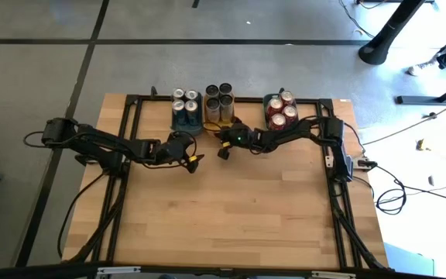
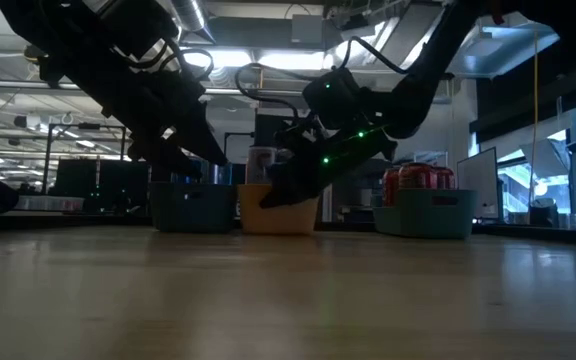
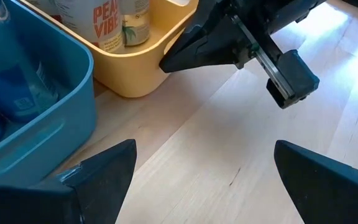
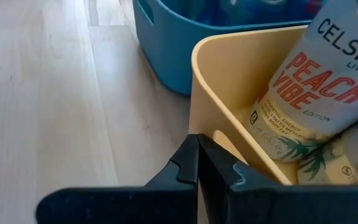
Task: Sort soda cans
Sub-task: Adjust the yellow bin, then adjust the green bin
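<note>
Wooden surface point(image 1: 231, 209) looks done with: the small metal soda cans point(image 1: 219, 101) sit grouped by kind in three plastic bins at its far edge, so the left gripper point(image 3: 197, 180) hovers with fingers spread and empty, while the right gripper point(image 4: 197, 168) has its fingers pressed together at the yellow bin's rim point(image 4: 194, 62).

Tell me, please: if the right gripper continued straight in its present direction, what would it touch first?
Probably the yellow bin: the right gripper, fingers closed, points at its near wall, with the Celsius can just behind. Depth is uncertain.

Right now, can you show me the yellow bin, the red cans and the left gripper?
yellow bin point(image 3: 143, 73), left wrist view, on its outer wall.
red cans point(image 1: 283, 109), high view, on a silver top.
left gripper point(image 3: 204, 174), left wrist view, midway between its open fingertips.
</note>
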{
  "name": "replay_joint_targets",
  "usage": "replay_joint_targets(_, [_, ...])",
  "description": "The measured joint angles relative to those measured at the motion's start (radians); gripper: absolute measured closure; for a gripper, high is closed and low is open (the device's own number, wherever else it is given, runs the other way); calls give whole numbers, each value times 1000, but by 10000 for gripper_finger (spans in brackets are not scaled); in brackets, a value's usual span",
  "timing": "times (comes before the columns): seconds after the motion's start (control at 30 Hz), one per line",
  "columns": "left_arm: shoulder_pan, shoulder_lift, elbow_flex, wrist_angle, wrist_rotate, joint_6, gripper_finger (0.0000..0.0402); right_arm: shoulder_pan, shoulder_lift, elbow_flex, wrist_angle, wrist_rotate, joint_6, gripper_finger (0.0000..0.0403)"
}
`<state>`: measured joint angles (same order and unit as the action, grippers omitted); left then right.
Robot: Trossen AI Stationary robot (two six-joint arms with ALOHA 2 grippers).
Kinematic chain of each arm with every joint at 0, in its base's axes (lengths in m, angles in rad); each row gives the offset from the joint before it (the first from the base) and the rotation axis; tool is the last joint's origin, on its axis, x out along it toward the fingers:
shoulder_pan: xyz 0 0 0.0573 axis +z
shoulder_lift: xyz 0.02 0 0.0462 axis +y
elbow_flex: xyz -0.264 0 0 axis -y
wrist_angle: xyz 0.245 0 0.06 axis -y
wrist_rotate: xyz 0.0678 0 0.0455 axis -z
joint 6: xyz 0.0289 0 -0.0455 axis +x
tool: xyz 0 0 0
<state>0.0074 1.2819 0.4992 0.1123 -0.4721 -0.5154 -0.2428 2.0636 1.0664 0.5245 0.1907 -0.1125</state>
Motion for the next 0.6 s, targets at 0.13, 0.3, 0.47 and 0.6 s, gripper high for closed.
replay_joint_targets(0.13, [0, 0, 0, 0, 0, -1, 31, 1, -3, 0, -1, 1, 1, 395])
replay_joint_targets(0.3, [-9, -1, 0, -2, 0, -1, 31, 36, -65, 0, -105, -7, 1, 395])
replay_joint_targets(0.47, [-29, -42, 0, -6, 0, 24, 31, 96, -225, 1, -343, -9, 1, 395])
replay_joint_targets(0.6, [-28, -108, 0, -53, -1, 38, 31, 136, -399, 2, -600, 39, 9, 395])
